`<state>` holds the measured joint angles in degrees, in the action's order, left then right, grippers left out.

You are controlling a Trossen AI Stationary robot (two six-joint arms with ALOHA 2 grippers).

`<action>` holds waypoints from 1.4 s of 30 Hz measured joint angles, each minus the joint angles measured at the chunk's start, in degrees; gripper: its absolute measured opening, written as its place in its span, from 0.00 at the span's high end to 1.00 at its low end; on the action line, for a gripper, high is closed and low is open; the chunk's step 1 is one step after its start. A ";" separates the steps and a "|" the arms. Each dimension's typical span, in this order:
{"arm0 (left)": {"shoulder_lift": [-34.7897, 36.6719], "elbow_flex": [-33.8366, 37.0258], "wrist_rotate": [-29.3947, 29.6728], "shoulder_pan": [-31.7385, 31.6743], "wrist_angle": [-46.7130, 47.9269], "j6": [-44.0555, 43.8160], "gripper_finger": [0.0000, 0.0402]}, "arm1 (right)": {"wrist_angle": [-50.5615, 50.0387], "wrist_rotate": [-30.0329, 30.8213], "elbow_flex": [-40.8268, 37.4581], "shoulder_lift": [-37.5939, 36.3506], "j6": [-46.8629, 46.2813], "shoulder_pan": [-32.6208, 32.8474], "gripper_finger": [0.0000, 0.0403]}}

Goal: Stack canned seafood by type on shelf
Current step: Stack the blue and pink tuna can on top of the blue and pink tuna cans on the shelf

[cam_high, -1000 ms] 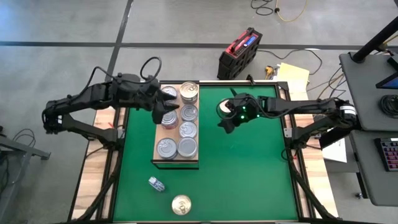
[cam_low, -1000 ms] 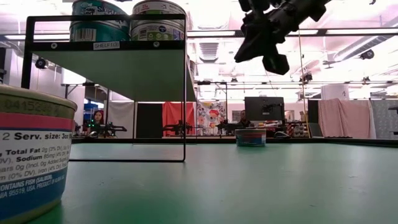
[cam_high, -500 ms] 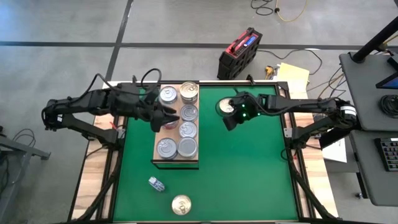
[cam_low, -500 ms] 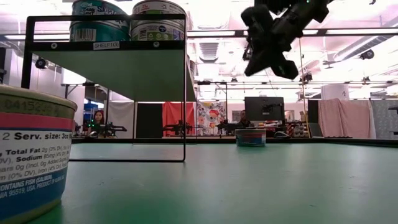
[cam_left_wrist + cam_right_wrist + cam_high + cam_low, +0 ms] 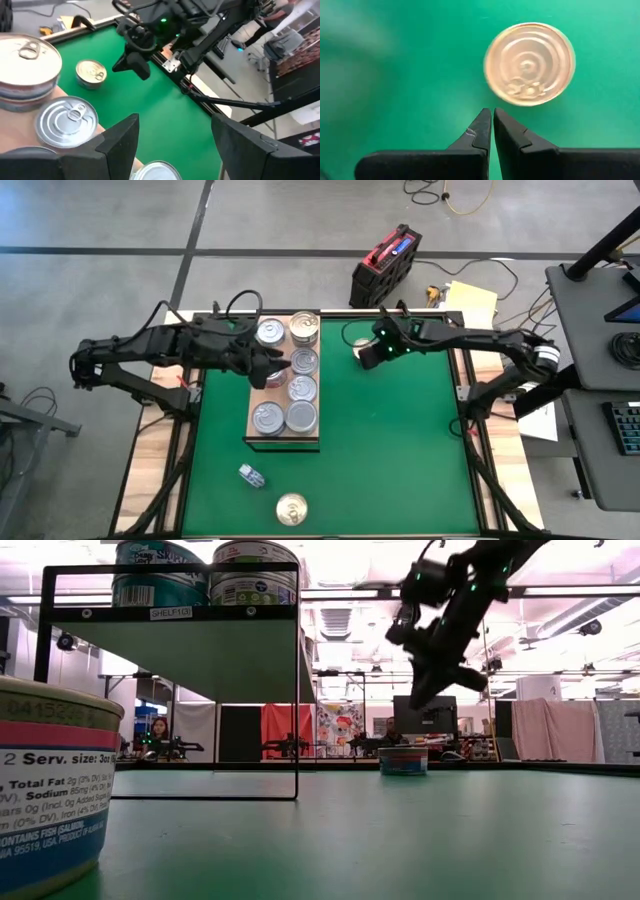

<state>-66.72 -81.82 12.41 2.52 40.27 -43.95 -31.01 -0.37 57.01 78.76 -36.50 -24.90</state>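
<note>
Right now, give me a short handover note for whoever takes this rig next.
Left gripper: open, empty, over the shelf's left edge beside the stacked cans.
Right gripper: shut, empty, above the gold-lidded round tin at the far side of the green mat.
Light wooden shelf board: six round silver-lidded tins on it in two columns.
Left to do: the far gold-lidded tin, another gold-lidded tin at the near edge, and a small tipped can near it.

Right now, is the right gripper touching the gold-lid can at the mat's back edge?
Apart. In the right wrist view, green mat shows between the shut right gripper and the gold-lid can.
</note>
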 joint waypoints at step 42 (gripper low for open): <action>-0.13 -3.65 9.55 -6.01 -5.33 38.73 0.42 | -7.58 -8.06 -0.04 9.29 -8.20 2.48 0.97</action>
<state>-66.85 -85.47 21.96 -3.48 34.94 -5.22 -38.59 -8.44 56.97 88.05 -44.70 -22.42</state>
